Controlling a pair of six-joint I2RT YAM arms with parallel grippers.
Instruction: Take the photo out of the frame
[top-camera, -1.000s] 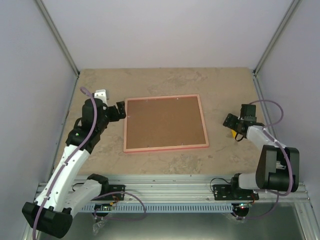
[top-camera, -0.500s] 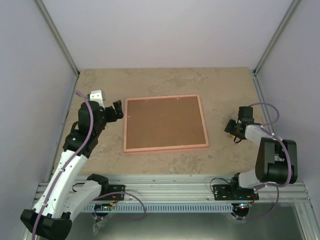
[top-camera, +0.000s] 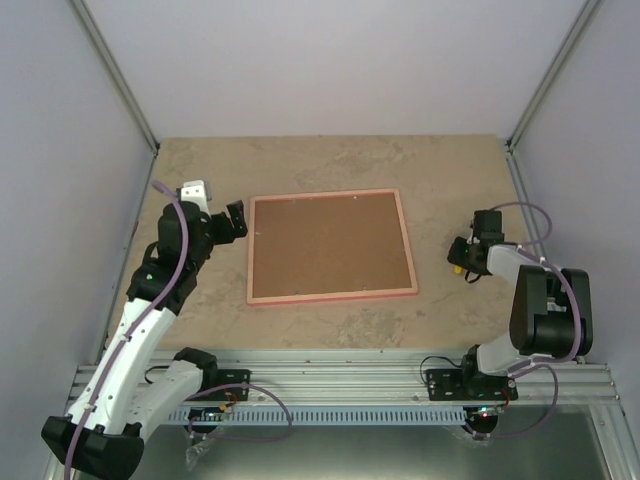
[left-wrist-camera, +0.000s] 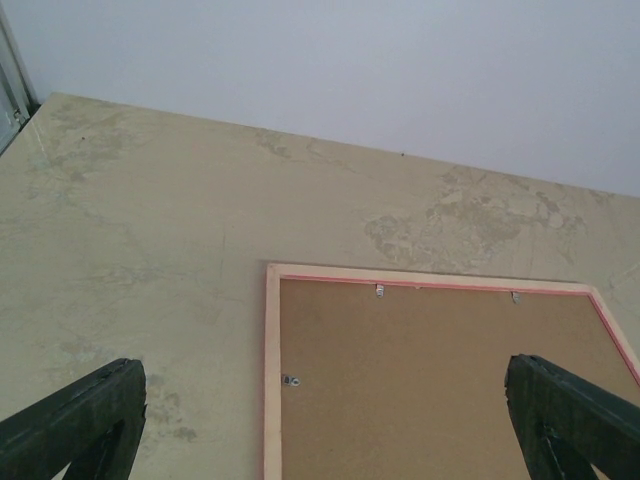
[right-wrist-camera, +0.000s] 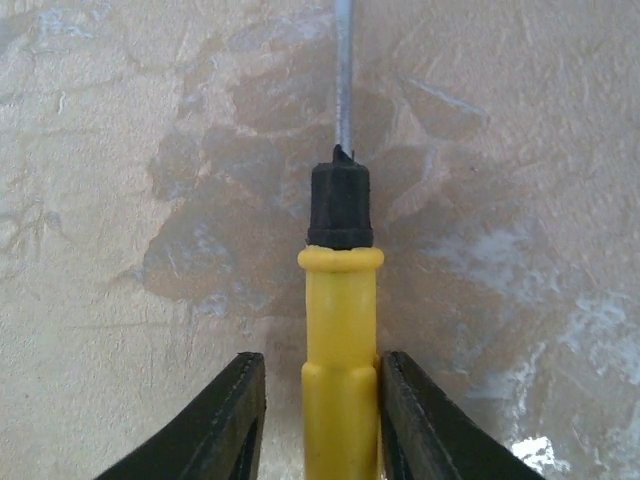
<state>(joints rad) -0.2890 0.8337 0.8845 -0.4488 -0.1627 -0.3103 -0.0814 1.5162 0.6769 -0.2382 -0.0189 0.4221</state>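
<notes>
The frame (top-camera: 332, 294) lies face down in the middle of the table, its thin pink rim around a brown board back (left-wrist-camera: 440, 380). The photo is hidden under that board. My left gripper (top-camera: 238, 222) hovers open just off the frame's left edge, and in the left wrist view (left-wrist-camera: 330, 410) nothing is between its fingers. My right gripper (top-camera: 462, 255) is low on the table to the right of the frame. Its jaws (right-wrist-camera: 322, 380) stand narrow around the yellow handle of a screwdriver (right-wrist-camera: 340, 330); the right finger touches it and a thin gap shows on the left.
Small metal clips (left-wrist-camera: 289, 380) sit along the inner edge of the board back, one at the left side and two (left-wrist-camera: 380, 291) at the far side. White walls and metal posts close the table on three sides.
My right gripper has dropped towards the table and its jaws have closed in from wide to narrow around the screwdriver handle. My left arm shifted slightly left and then held still.
</notes>
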